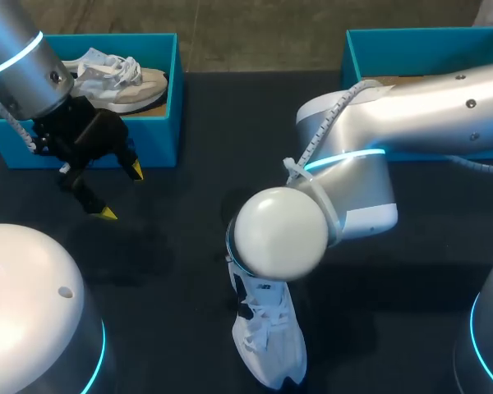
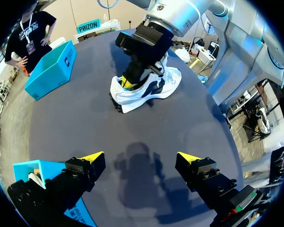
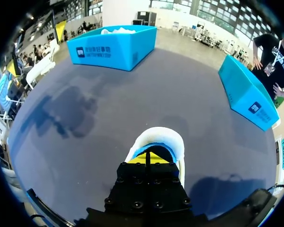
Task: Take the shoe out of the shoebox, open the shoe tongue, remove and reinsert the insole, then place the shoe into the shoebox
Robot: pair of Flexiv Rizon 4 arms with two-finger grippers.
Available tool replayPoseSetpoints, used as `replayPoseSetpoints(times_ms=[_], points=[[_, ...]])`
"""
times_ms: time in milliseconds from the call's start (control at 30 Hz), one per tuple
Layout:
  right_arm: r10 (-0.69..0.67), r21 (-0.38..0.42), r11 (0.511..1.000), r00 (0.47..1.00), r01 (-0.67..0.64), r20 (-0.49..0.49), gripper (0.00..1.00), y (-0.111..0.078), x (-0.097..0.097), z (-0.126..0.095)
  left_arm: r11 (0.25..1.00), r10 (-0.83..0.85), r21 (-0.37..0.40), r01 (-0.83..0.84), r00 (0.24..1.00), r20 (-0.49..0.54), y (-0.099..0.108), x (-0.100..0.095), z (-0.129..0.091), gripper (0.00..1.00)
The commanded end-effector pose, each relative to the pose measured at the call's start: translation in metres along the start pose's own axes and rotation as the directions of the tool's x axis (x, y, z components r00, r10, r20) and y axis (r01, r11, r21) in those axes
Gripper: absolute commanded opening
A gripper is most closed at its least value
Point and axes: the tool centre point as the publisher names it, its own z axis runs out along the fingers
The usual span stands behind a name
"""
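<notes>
One shoebox (image 1: 160, 131) at the left holds a beige shoe (image 1: 119, 82). Just in front of it our left hand (image 1: 122, 191) hangs wide open and empty. The white shoe (image 1: 271, 345) is already out, on the table (image 1: 189, 205). Our right hand (image 3: 151, 157), tips narrow, dips into its opening. We judge the work inside the shoe to be underway, with reboxing left. A second shoebox (image 1: 427, 33) stands at the far right.

- Here's the table (image 1: 189, 123), a dark matte top filling the head view almost edge to edge.
- From the left wrist view, the table (image 2: 75, 127) curves off to a rounded edge, and its surface is smooth and even.
- A soft shadow (image 2: 137, 161) sits on the top there, blurred at its borders.
- In the right wrist view, the table (image 3: 132, 94) carries another broad shadow (image 3: 71, 109).
- The light is diffuse, with no hard glare on the top.
</notes>
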Motion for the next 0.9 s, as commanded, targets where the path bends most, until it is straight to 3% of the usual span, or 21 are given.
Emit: replayPoseSetpoints(times_ms=[33, 367, 667, 900], points=[[0.269, -0.081, 0.960, 0.963, -0.269, -0.006, 0.00, -0.007, 0.005, 0.011, 1.000, 0.000, -0.003, 0.000, 1.000, 0.000, 0.000, 0.001, -0.001, 1.00], [0.265, -0.082, 0.961, 0.964, -0.265, -0.004, 0.00, -0.009, 0.004, 0.022, 1.000, 0.000, -0.003, 0.000, 1.000, 0.000, 0.000, 0.001, -0.001, 1.00], [0.271, -0.032, 0.962, 0.962, -0.271, 0.008, 0.00, -0.020, 0.008, 0.033, 1.000, 0.000, -0.003, 0.000, 1.000, 0.000, 0.000, 0.001, -0.001, 1.00], [0.276, -0.089, 0.958, 0.961, -0.273, 0.011, 0.00, -0.017, 0.006, 0.013, 1.000, 0.000, -0.003, 0.000, 1.000, 0.000, 0.000, 0.001, -0.001, 1.00]])
